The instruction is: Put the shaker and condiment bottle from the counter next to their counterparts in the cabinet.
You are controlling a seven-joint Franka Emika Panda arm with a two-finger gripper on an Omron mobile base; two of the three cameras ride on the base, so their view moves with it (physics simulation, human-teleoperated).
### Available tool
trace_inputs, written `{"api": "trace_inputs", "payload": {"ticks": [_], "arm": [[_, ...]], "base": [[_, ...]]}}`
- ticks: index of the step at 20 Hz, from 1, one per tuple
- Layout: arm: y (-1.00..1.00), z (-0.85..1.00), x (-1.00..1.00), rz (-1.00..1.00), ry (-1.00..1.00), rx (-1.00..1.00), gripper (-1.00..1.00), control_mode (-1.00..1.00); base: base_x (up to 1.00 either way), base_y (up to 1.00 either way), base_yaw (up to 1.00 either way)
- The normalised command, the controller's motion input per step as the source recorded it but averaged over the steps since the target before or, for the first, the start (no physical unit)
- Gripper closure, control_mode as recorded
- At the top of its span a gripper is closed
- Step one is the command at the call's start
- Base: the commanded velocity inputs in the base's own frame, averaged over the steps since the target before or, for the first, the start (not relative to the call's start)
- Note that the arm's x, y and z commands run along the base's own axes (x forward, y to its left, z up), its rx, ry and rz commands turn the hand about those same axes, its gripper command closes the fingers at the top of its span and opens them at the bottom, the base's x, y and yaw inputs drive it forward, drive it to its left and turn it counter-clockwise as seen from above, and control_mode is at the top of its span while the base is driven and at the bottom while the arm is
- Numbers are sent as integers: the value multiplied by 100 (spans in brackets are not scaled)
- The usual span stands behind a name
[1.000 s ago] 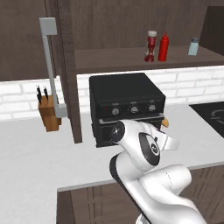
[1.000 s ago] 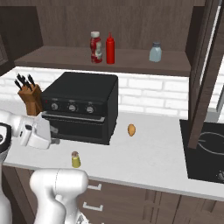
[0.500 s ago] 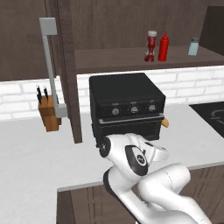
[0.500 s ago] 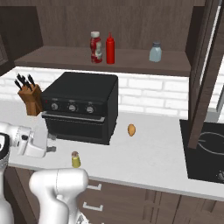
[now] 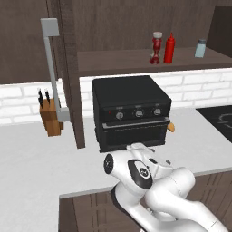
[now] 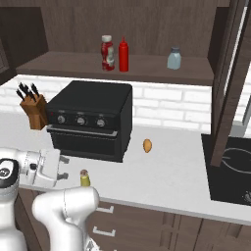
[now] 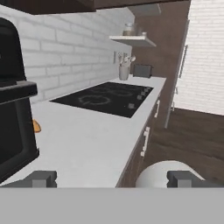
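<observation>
text: none readable | condiment bottle [image 6: 107, 52] label band: blank white, no lettering made out | oven [image 6: 90, 119] knobs: no numbers or marks legible | hob [image 7: 105, 98]: ring outlines only, no signs

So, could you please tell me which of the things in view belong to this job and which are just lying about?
Belong to the job:
- shaker, on the counter
- condiment bottle, already in the cabinet
- red squeeze bottle and blue shaker, the counterparts
- gripper, open beside the shaker

Just lying about:
- toaster oven
- knife block
- small orange item
- hob
</observation>
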Motion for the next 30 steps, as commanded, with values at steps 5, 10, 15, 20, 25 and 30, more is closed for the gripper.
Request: {"api": "trace_inputs", "payload": {"ticks": [5,10,15,20,25,30], "arm": [[0,-51,-4,0,-5,-4,-100,-100],[0,-23,2,0,-3,-1,-100,-100],[2,-21,16,0,0,-4,-100,-100],[0,-34,10,0,0,-2,-100,-100],[0,-24,13,0,0,0,-100,-100],[-3,-26,21,0,0,0,-100,-100]], "base": [[0,0,0],[0,0,0],[0,0,0],[0,0,0],[0,0,0],[0,0,0]]}}
